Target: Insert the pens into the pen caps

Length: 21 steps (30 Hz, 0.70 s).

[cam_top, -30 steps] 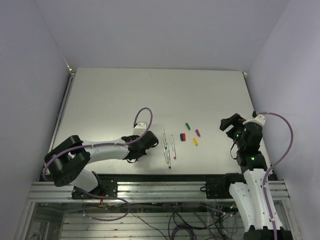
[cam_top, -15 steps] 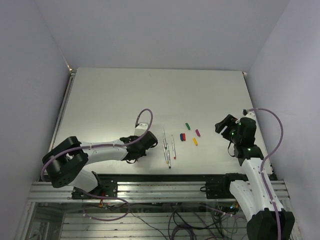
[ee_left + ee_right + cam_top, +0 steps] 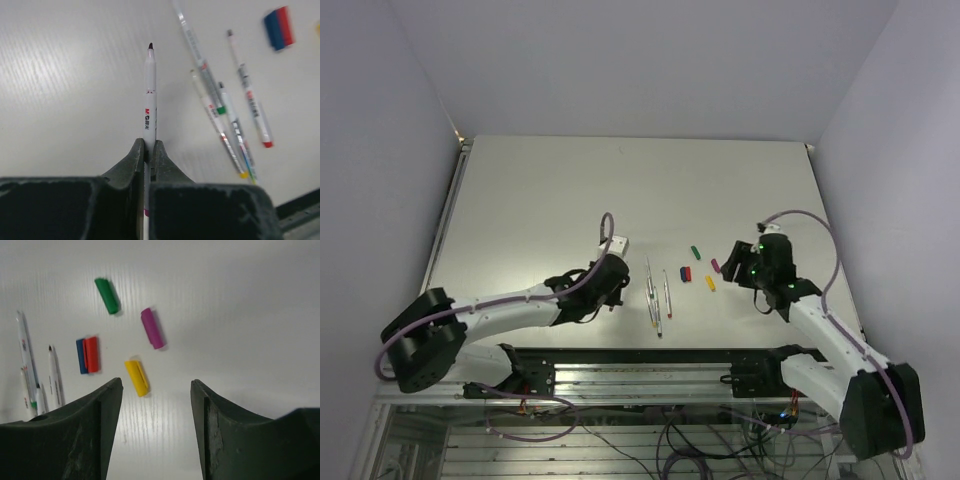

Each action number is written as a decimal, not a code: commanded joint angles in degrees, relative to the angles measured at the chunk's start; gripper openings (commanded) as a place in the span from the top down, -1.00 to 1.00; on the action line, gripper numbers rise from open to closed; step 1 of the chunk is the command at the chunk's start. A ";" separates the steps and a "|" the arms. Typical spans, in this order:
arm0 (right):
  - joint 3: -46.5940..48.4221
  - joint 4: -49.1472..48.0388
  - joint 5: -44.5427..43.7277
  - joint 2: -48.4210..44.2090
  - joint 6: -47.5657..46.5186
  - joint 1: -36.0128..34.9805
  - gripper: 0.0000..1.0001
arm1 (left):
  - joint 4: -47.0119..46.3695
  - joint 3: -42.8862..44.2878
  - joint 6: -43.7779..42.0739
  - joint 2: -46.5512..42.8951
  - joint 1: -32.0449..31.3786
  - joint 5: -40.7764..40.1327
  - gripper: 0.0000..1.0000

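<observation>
Above the table (image 3: 570, 190), the left gripper (image 3: 148, 150) is clamped tight on one pen (image 3: 150, 100), beside four loose pens (image 3: 222, 112). The right gripper (image 3: 156, 390) hangs partly open and empty above the caps (image 3: 91, 354), the yellow cap (image 3: 136, 378) nearest. This looks like the cap-picking step: next it must descend and pinch one.

From the left gripper (image 3: 148, 150) the held pen (image 3: 150, 95) juts straight ahead, pinched between the jaws. Ahead and to the right, four loose pens (image 3: 225, 115) lie on the table (image 3: 65, 75), roughly side by side (some touching or crossing). Beyond them, farther right, a pair of caps (image 3: 278, 27) lies pressed together.

From the right gripper (image 3: 156, 390), the nearest cap (image 3: 136, 377) lies just ahead of the gap, slightly left of centre. The pair of caps sits ahead-left of it. The middle cap (image 3: 152, 328) lies straight beyond, and the farthest cap (image 3: 107, 295) lies ahead-left again. The loose pens are at the far left.
</observation>
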<state>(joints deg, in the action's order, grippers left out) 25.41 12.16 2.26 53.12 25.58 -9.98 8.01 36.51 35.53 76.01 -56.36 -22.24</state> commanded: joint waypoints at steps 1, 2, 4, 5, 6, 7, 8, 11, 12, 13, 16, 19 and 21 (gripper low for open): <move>2.57 -1.91 -9.76 5.55 0.00 -7.59 -0.13 | -10.10 -3.70 -2.36 -6.03 -0.27 5.81 0.86; 2.89 -2.49 -10.20 7.45 0.27 -8.21 -0.12 | -10.95 -4.48 -2.24 -7.18 -0.20 6.29 0.86; 3.31 -4.09 -10.60 9.82 0.60 -8.46 -0.11 | -11.97 -5.72 -2.20 -9.91 -0.25 6.73 0.86; 3.57 -4.68 -10.72 10.91 0.67 -8.49 -0.11 | -12.12 -6.26 -2.45 -10.90 -0.21 6.80 0.86; 3.86 -5.28 -10.97 11.77 0.69 -8.48 -0.11 | -12.22 -6.64 -2.69 -11.89 -0.21 6.83 0.86; 4.12 -5.71 -11.15 12.55 0.55 -8.55 -0.11 | -12.04 -6.96 -2.99 -12.74 -0.16 6.80 0.86; 4.46 -6.01 -11.59 13.19 0.41 -8.60 -0.11 | -11.78 -7.09 -3.39 -13.59 -0.20 6.77 0.86; 5.53 -6.35 -12.62 15.73 0.16 -8.57 -0.11 | -11.54 -7.74 -4.05 -15.64 -0.16 6.95 0.86; 5.96 -6.51 -12.30 16.49 -0.08 -8.57 -0.11 | -11.54 -7.89 -4.06 -16.13 -0.16 6.83 0.86; 6.20 -7.00 -11.79 17.37 -0.26 -8.68 -0.11 | -11.65 -8.06 -4.02 -16.47 -0.16 6.81 0.86; 7.03 -7.33 -11.28 19.74 -0.39 -8.75 -0.11 | -12.42 -8.38 -3.89 -16.76 -0.20 7.62 0.86; 7.83 -7.25 -10.74 21.34 -0.58 -9.02 -0.11 | -13.03 -8.46 -3.35 -16.47 -0.16 8.35 0.86; 8.18 -7.01 -10.45 22.21 -0.77 -9.01 -0.11 | -13.40 -8.57 -3.27 -16.24 -0.17 8.92 0.86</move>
<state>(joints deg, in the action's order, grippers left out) 31.77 6.28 -8.25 74.02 25.61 -18.57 -2.28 28.38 32.36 59.94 -56.36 -15.70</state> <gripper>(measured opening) 0.555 0.101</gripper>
